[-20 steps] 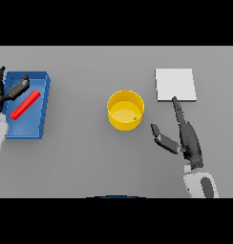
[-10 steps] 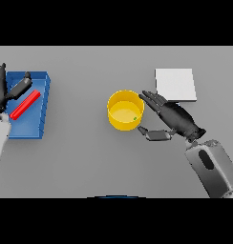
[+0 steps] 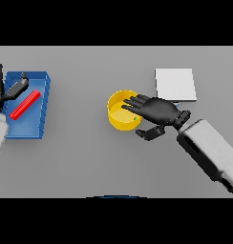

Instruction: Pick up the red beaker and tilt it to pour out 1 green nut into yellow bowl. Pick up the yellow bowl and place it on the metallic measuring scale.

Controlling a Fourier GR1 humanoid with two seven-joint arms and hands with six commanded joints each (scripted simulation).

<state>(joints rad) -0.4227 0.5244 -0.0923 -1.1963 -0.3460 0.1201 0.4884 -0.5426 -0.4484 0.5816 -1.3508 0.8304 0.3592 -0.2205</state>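
The yellow bowl [image 3: 119, 116] stands mid-table with a small green nut [image 3: 135, 118] inside, near its right wall. My right hand [image 3: 156, 111] reaches over the bowl's right rim, fingers stretched straight across the opening and thumb [image 3: 148, 133] below the bowl's near right side; it is open. The red beaker [image 3: 25, 104] lies tilted inside the blue tray [image 3: 26, 129] at the left. My left hand [image 3: 4, 93] hovers at the tray's upper left edge, fingers relaxed, holding nothing. The metallic measuring scale [image 3: 175, 84] is a pale square plate at the back right.
My right forearm [image 3: 211, 151] crosses the lower right of the table. Grey tabletop lies between the tray and the bowl.
My right hand moved left and forward from beside the bowl until its fingers reach over the right rim. The left hand and the beaker stayed put.
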